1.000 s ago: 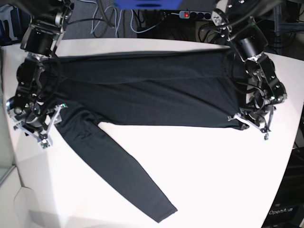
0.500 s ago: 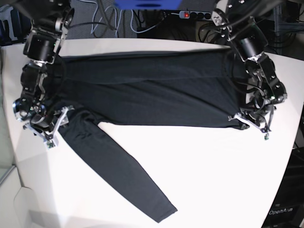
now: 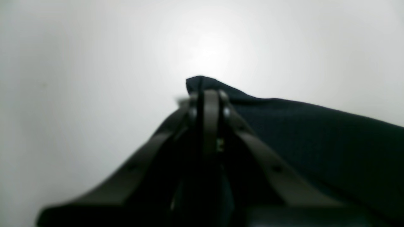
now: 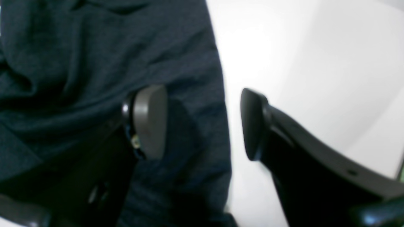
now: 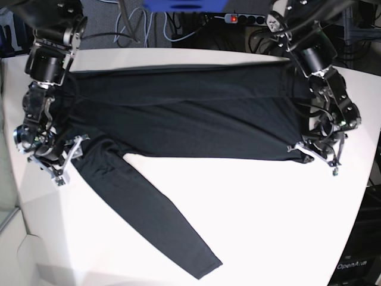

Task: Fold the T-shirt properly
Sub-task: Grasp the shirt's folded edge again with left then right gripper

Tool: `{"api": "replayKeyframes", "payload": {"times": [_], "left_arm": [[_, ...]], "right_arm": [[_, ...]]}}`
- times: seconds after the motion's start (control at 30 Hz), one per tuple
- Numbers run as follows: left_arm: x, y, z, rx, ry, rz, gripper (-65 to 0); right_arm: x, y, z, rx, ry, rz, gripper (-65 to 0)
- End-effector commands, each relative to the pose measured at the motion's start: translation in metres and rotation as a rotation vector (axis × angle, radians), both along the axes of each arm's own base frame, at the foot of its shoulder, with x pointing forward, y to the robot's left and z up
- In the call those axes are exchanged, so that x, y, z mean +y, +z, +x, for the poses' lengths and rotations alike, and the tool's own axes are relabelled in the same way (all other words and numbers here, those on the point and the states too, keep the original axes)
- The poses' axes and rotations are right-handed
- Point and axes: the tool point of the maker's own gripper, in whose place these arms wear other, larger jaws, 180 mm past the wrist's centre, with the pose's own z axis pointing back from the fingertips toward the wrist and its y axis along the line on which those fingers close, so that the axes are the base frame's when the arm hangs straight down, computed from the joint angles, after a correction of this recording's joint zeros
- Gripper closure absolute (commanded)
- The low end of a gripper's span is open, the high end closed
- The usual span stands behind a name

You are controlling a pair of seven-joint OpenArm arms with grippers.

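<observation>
We see the T-shirt [image 5: 184, 113] spread flat across the upper half of the white worktop [image 5: 268, 220], one sleeve trailing to the lower centre. At right, the left pincer [image 5: 314, 156] is closed on the shirt's lower right corner. At left, the right pincer [image 4: 202, 123] stands wide apart, gripping nothing; one finger [image 4: 148, 121] over the cloth, the other over bare worktop.

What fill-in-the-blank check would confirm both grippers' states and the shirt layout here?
1. The left gripper is ____ on a corner of the T-shirt.
2. The right gripper is ____, straddling the shirt's edge.
3. One ____ of the shirt trails diagonally across the white table.
Missing words: shut; open; sleeve.
</observation>
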Motion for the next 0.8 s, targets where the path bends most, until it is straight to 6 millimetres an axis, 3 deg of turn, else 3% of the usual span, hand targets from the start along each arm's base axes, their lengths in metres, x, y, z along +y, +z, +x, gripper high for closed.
{"api": "replayKeyframes", "payload": {"times": [0.0,0.2,0.4,0.57,0.63,0.77], "left_arm": [[0.006,0.018,0.013,-0.060,0.005,0.011,0.0],[0.006,0.018,0.013,-0.060,0.007,0.011,0.0],[0.006,0.018,0.013,-0.060,0.007,0.011,0.0],[0.007,0.019,0.012,-0.060,0.009,0.012,0.0],[0.007,0.019,0.012,-0.060,0.007,0.012,0.0],[0.007,0.019,0.012,-0.061,0.009,0.013,0.0]], "right_arm": [[-0.007,0.019,0.015,-0.062,-0.008,-0.009,-36.9],[-0.006,0.014,0.011,-0.050,-0.009,-0.005,-36.9],[-0.004,-0.014,-0.002,0.034,-0.020,0.033,-36.9],[-0.001,-0.017,-0.004,0.040,-0.019,0.038,-36.5],[-0.001,-0.017,-0.004,0.039,-0.019,0.039,-33.4],[-0.001,-0.017,-0.004,0.040,-0.019,0.038,-16.9]]}}
